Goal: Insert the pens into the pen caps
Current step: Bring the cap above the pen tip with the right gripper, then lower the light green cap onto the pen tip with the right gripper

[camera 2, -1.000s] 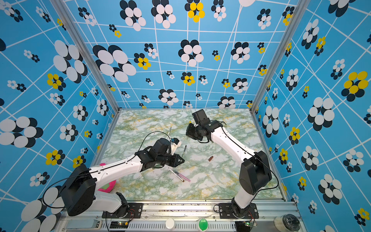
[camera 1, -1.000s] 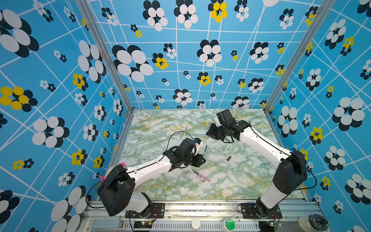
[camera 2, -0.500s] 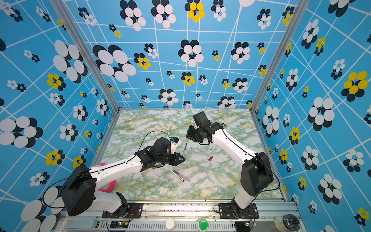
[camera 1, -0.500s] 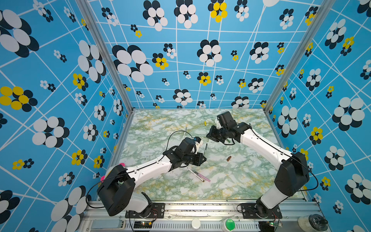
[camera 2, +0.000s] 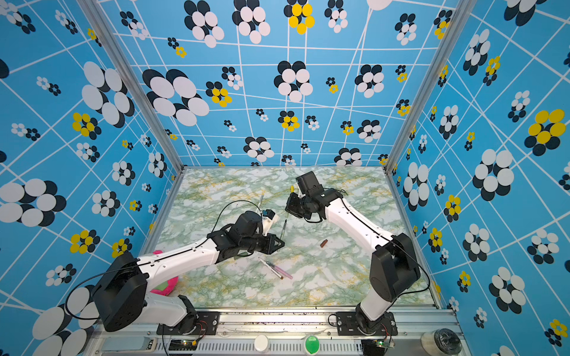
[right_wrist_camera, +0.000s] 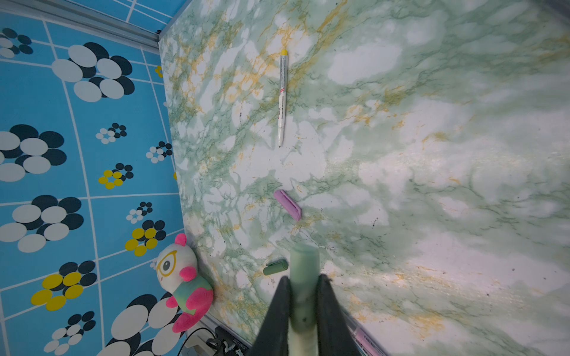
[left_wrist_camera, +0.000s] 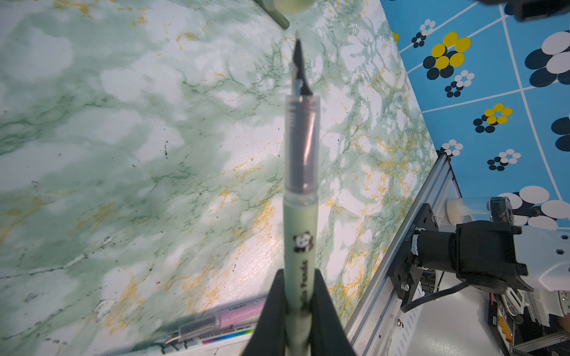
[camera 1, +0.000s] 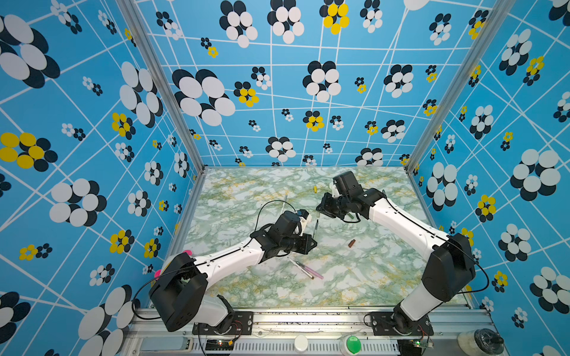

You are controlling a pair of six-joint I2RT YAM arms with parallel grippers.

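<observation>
L gripper [left_wrist_camera: 299,296] is clamped tight on the pale green pen [left_wrist_camera: 300,228], pinching its lower barrel. The pen has a pale green body w/ a small panda print & black lettering. Above that is a clear sleeve over a dark core, ending in a black pointed nib. In both top views it is held clear of the marble-pattern tabletop [camera 1: 246,200] near mid-table, nib aimed toward the R gripper [right_wrist_camera: 303,286].

R gripper's jaws are closed almost fully on the pale green cap [right_wrist_camera: 304,262], a short stubby matte tube whose end sticks out past the fingertips. The cap is held in the air just beyond the pen's nib. Nib & cap are close but apart, so the pen is not in.

Rest of the set lies on the table:
- White-yellow pen [right_wrist_camera: 282,98] lies alone at back left, w/ a yellow end & dark tip.
- Pink cap [right_wrist_camera: 287,205] & dark green cap [right_wrist_camera: 275,267] lie near each other but apart.
- Yellow cap [camera 1: 315,188] is toward the back, just beside the R wrist.
- Brown cap [camera 1: 351,243] lies alone, right of centre.
- Pink pen [camera 1: 314,273] & thin white pen [camera 1: 300,268] lie side by side in front of the L gripper. Cannot tell if they touch.

A plush toy [right_wrist_camera: 182,283] sits at the left table edge.
</observation>
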